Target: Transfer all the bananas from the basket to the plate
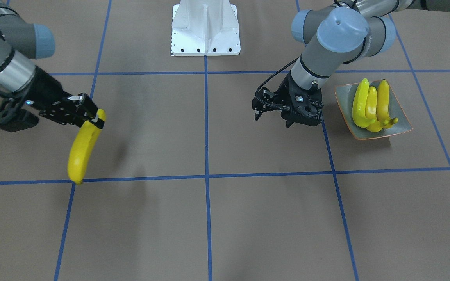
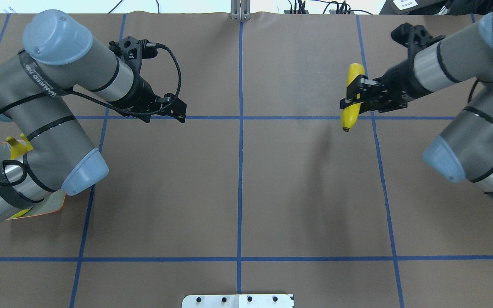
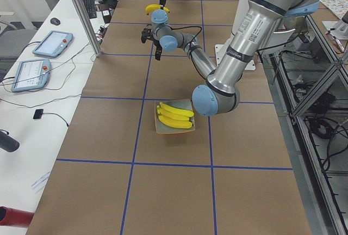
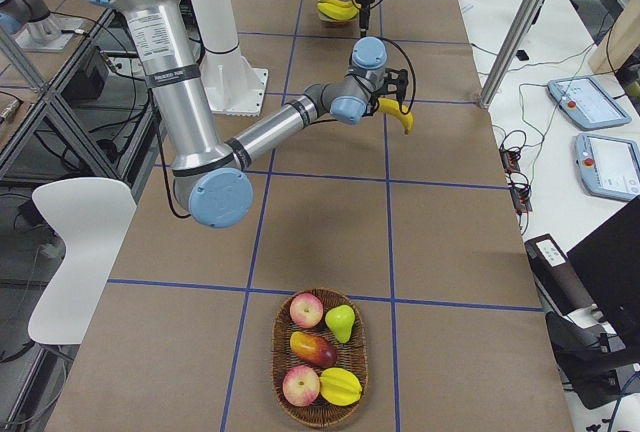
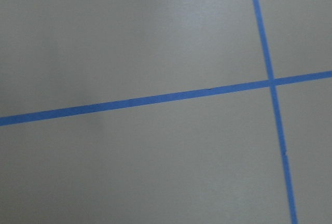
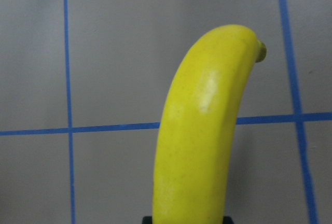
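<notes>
Brown grid-taped surface [image 1: 268, 218]: three smooth yellow bananas [image 1: 365, 103] fill the square grey-green plate [image 1: 344, 97] at 3 o'clock; right claw [image 1: 98, 117] grips the fourth banana [image 1: 82, 150], left claw [image 1: 272, 120] gapes empty

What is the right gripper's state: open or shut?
Shut on a banana: the right gripper clamps it between its fingers, and the banana hangs clear above the table.

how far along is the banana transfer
Nearly done. Three bananas already lie on the plate. The fourth banana is in the right gripper, off the table and far from the plate. The basket shows no bananas. What is left is to carry that one over and set it down.
</notes>
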